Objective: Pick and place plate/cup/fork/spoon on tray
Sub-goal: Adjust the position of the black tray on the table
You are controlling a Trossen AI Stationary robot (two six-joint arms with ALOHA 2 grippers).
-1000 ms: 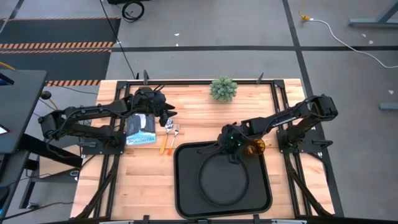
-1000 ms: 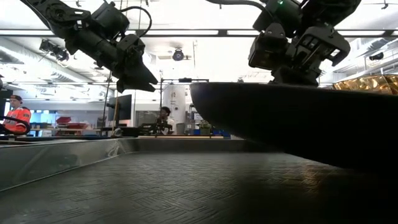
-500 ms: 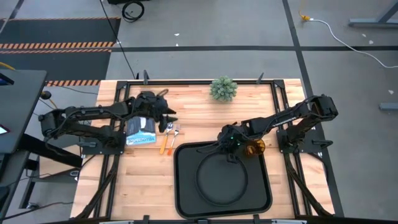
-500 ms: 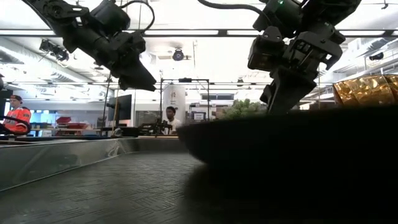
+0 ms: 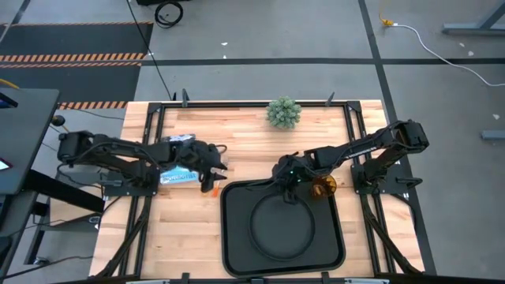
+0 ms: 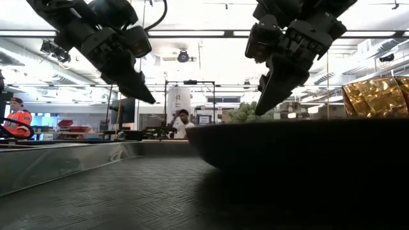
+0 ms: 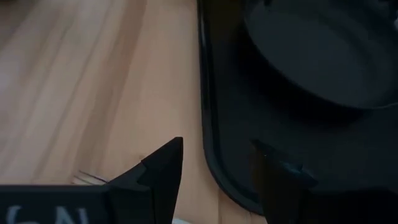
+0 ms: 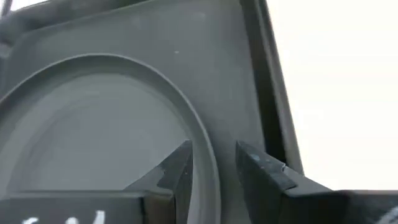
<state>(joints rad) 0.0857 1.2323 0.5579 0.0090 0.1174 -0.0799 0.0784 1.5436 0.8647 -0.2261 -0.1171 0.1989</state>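
The round black plate (image 5: 282, 225) lies flat in the black tray (image 5: 237, 252). It also shows in the right wrist view (image 8: 93, 124). The amber cup (image 5: 322, 187) stands at the tray's far right corner. My right gripper (image 5: 286, 178) is open just above the plate's far rim (image 8: 205, 149) and touches nothing. My left gripper (image 5: 218, 166) is open low over the utensils, left of the tray. The fork's orange handle (image 5: 209, 188) sticks out below it on the table. The fork's tines (image 7: 87, 178) show beside one finger; the middle of the fork is hidden.
A small green plant (image 5: 284, 113) stands at the table's far edge. A blue and white packet (image 5: 177, 172) lies under my left arm. The tray's left rim (image 7: 208, 143) runs close to my left gripper's fingers. People stand in the room behind the table.
The plate, tilted and lifted a second ago, has come down flat on the tray. My right gripper has come off its rim and risen a little. My left gripper has gone down and toward the table's near edge, over the fork and spoon.
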